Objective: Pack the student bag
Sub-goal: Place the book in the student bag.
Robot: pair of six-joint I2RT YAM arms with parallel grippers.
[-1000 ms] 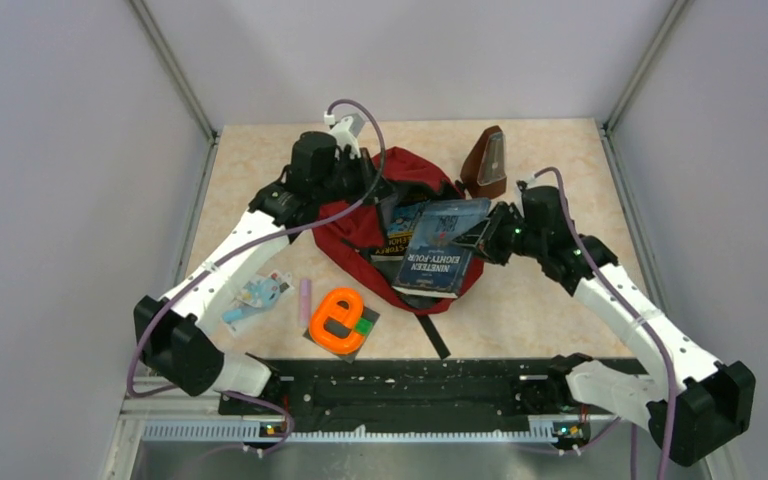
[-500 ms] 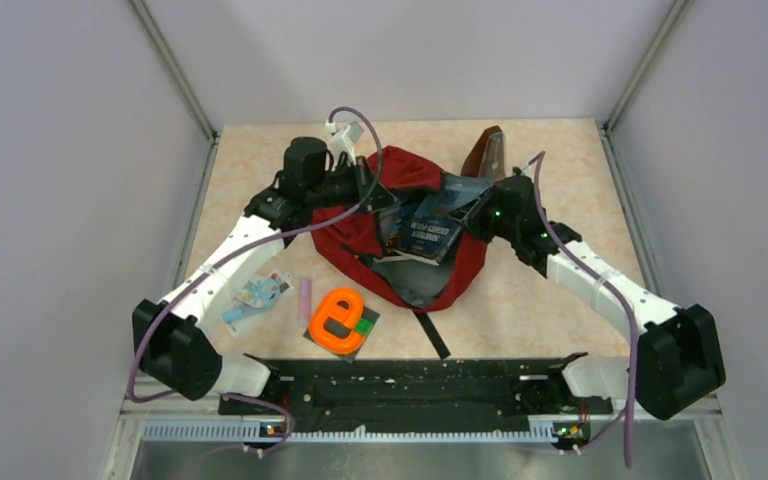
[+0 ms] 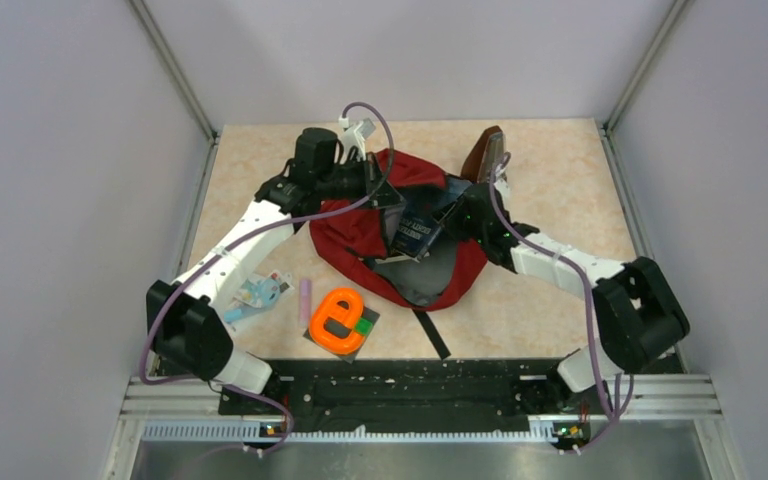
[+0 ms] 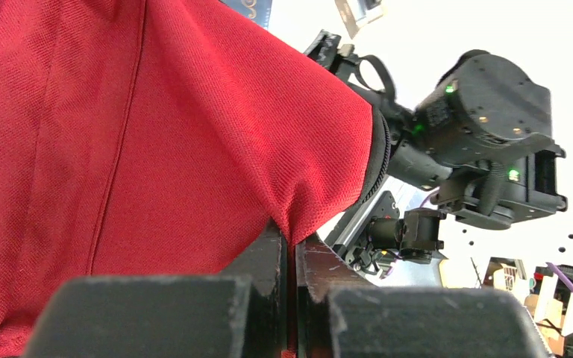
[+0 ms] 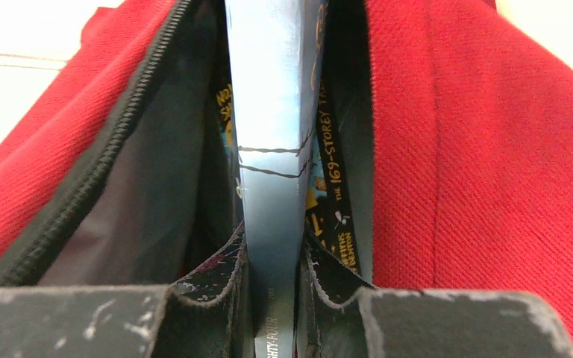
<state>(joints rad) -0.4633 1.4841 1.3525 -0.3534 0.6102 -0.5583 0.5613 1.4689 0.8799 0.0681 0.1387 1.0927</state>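
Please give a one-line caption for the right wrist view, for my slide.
Right gripper holds a blue book edge-on in the open red student bag, beside a second book.

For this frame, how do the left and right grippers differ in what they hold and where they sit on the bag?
The left gripper pinches a fold of the student bag's red fabric; the right gripper clamps a blue book by its edge. The left sits outside at the bag's rim, the right at the opening, its book partly inside beside the 169-Storey book. Both are shut on something.
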